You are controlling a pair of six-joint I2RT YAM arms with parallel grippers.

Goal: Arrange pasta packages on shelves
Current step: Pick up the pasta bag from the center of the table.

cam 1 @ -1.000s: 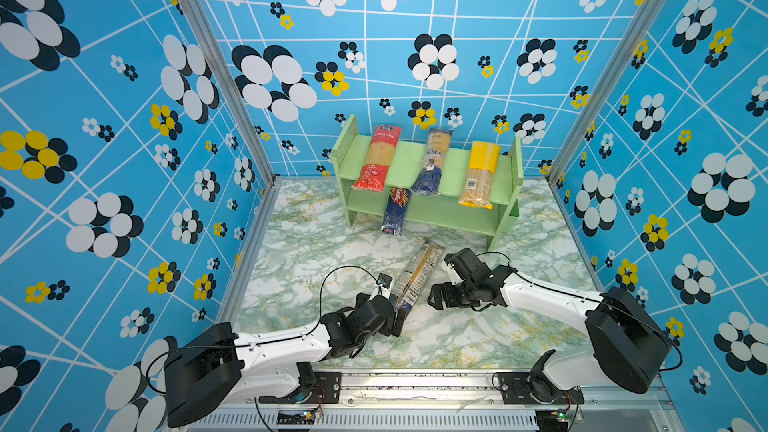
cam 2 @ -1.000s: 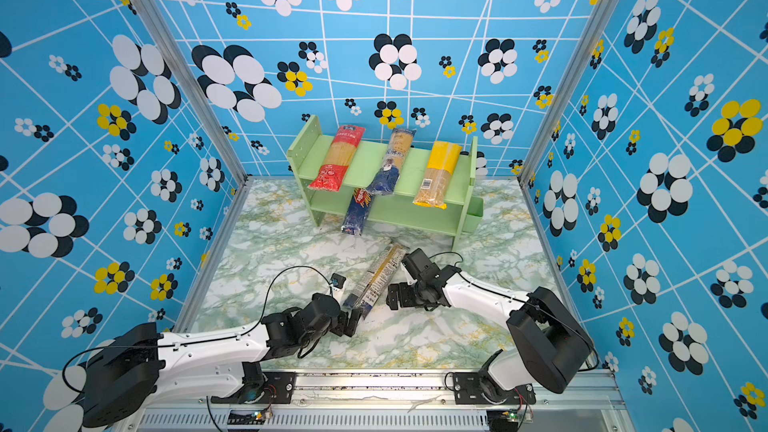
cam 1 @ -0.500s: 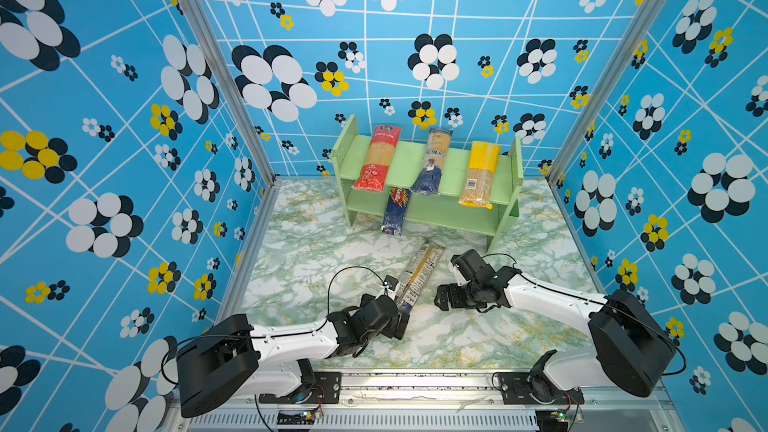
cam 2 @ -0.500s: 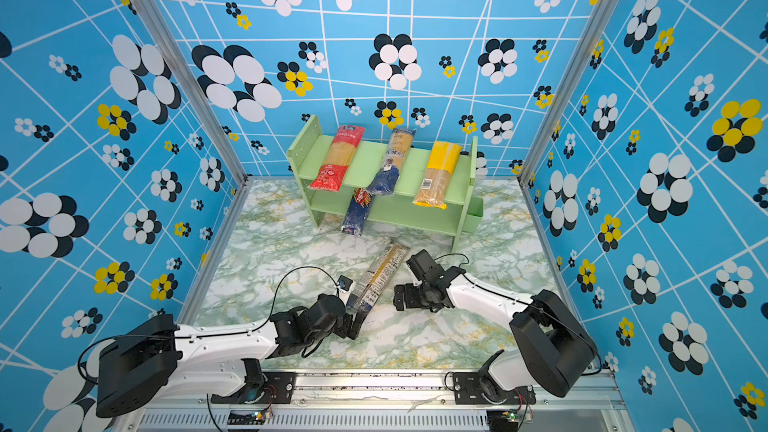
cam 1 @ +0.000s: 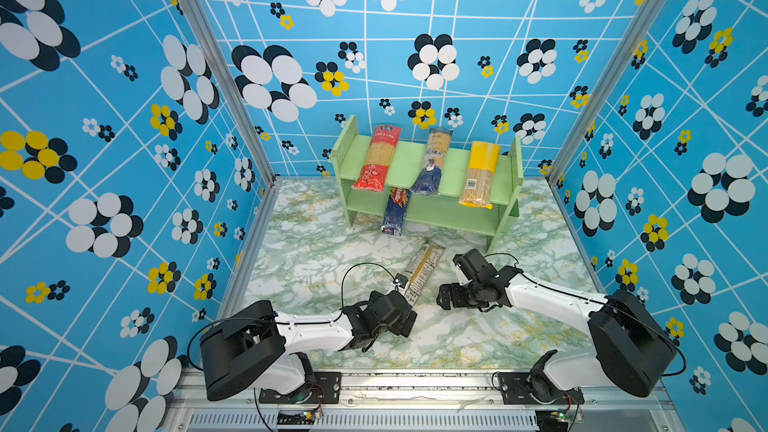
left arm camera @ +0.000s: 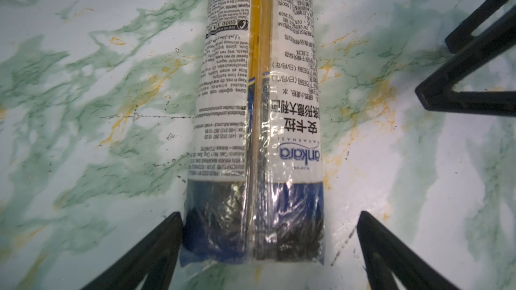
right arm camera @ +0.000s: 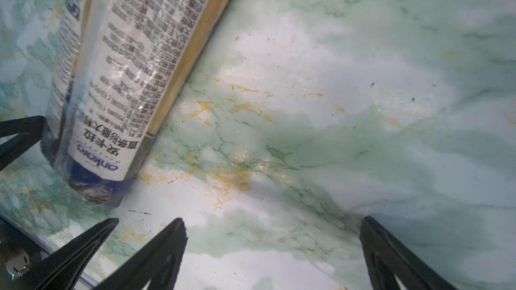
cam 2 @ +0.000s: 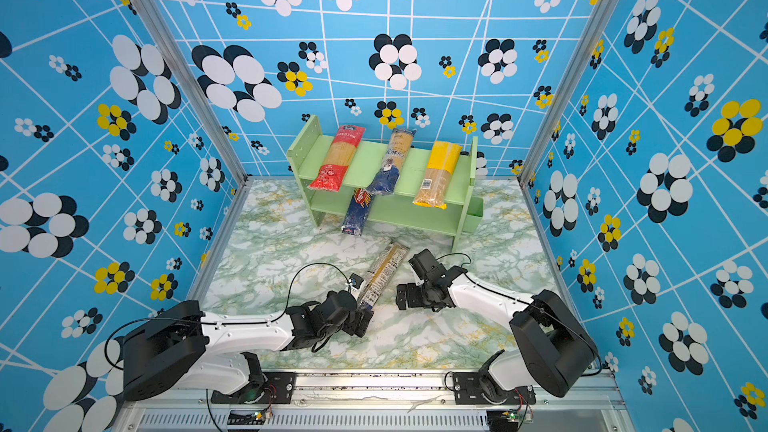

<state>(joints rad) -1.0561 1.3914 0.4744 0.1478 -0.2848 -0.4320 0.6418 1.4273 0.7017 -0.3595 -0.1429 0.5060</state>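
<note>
The labelled pack (cam 1: 420, 272) lies flat on the marbled surface (cam 1: 316, 251), in front of the shelf (cam 1: 455, 166) and apart from it. Its long axis runs on a diagonal, the navy end nearest the robot and the other end pointing away and to the right, toward the shelf's right leg.

The left arm (cam 1: 316, 328) stretches low over the surface from its near base, forearm almost level, and brings the left tool (left arm camera: 268, 246) to the pack's navy end. Its jaws stand wide apart and straddle that end (one finger (left arm camera: 156, 249) sits just beside the wrapper, the other stands clear), so nothing is clamped. The right arm (cam 1: 548, 299) reaches in low from the other base with its wrist bent. The right tool (right arm camera: 270, 246) is spread wide over bare surface just beside the pack's near half and holds nothing.

On the shelf's top tier three packs lie side by side: the red pack (cam 1: 378, 157), the navy-ended pack (cam 1: 432, 162) and the yellow-topped pack (cam 1: 480, 174). The Barilla pack (cam 1: 397, 209) sits on the lower tier, its near end jutting out past the front edge.

The white label reads "ankara" in blue above bold Chinese characters, with fine print alongside. "Barilla" shows on the dark blue pack.
</note>
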